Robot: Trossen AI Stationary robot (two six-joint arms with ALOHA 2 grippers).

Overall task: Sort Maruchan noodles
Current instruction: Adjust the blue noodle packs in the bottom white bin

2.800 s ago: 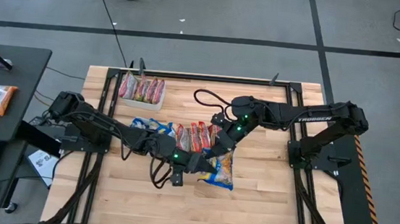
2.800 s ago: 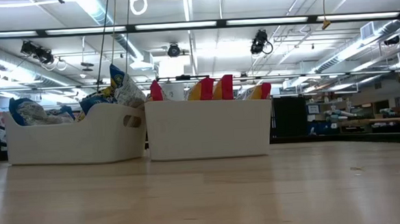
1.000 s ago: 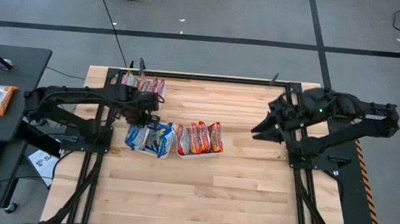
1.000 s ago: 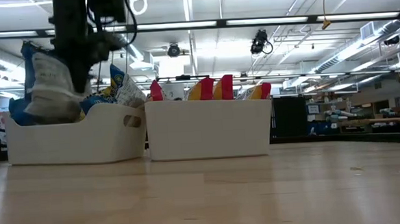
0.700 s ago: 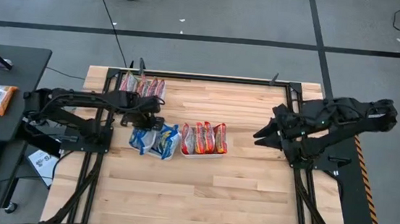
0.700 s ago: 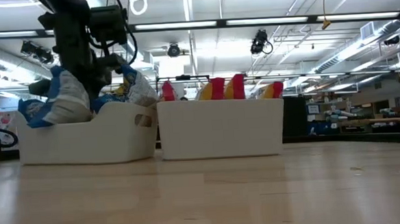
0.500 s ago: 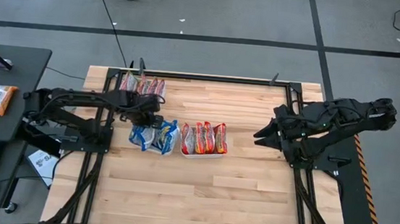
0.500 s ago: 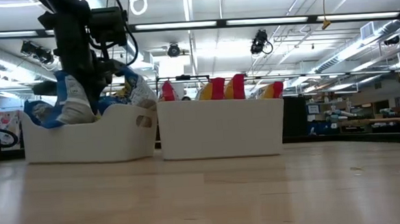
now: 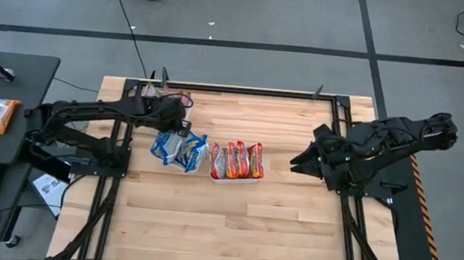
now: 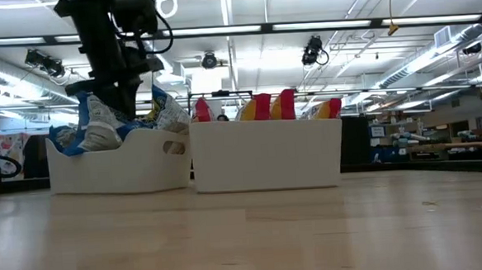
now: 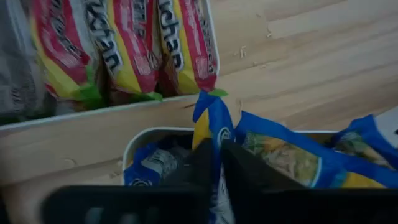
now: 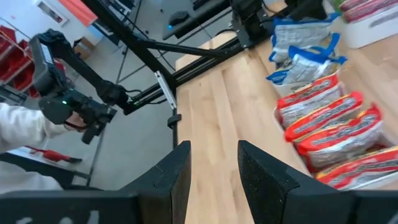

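Several blue-and-yellow Maruchan packets (image 9: 178, 148) stand in a white tray (image 10: 119, 170) mid-table. Red-orange packets (image 9: 234, 158) fill a second white tray (image 10: 267, 154) right beside it. My left gripper (image 9: 180, 129) hangs over the blue tray, shut on one blue packet (image 11: 208, 121). It also shows in the low view (image 10: 116, 92). My right gripper (image 9: 298, 163) is open and empty (image 12: 214, 168), held above the table's right side, away from the trays. My left gripper pinches the blue packet's top edge (image 11: 213, 146) between its two fingers (image 11: 252, 177), coming from above and pointing down. The packet stands on edge below the fingers, its lower part inside the tray among the other blue packets (image 11: 292, 155).
A third tray of red-and-yellow packets (image 11: 124, 43) stands at the far left, mostly under my left arm in the high view. Bare wood lies along the near half and right of the trays (image 9: 274, 226). A person's white sleeve (image 12: 18, 134) shows beyond the table.
My left gripper has come down with the blue packet, from above the tray into it, and drifted toward the table's left edge. The blue tray has slid rightward, and the red tray has shifted a little right too. My right arm has drawn back slightly.
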